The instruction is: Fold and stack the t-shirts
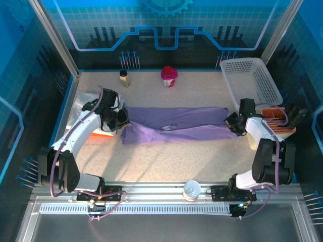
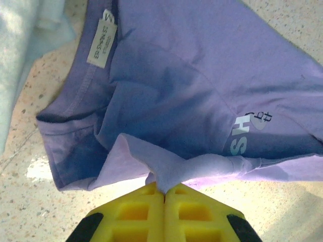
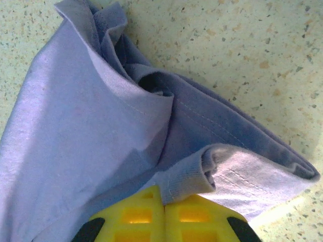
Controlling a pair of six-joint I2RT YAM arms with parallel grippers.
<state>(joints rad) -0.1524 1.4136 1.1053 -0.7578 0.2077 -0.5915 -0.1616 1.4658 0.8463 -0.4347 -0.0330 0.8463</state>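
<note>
On the table's (image 1: 166, 156) left side, left arm is bending inward, left gripper (image 1: 121, 119) pinching closed on collar-end fold of lavender t-shirt (image 1: 176, 123), which is lying stretched across mid-table. Right arm is doubling back, right gripper (image 1: 233, 124) clamping closed on hem end.

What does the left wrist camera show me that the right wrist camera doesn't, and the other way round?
Left wrist: the purple t-shirt at its collar, with a size tag, white chest lettering and a whitish cloth beside it. Right wrist: the shirt's stitched hem, bunched in folds. Both: yellow left fingers and right fingers shut on purple cloth, over the speckled table.
</note>
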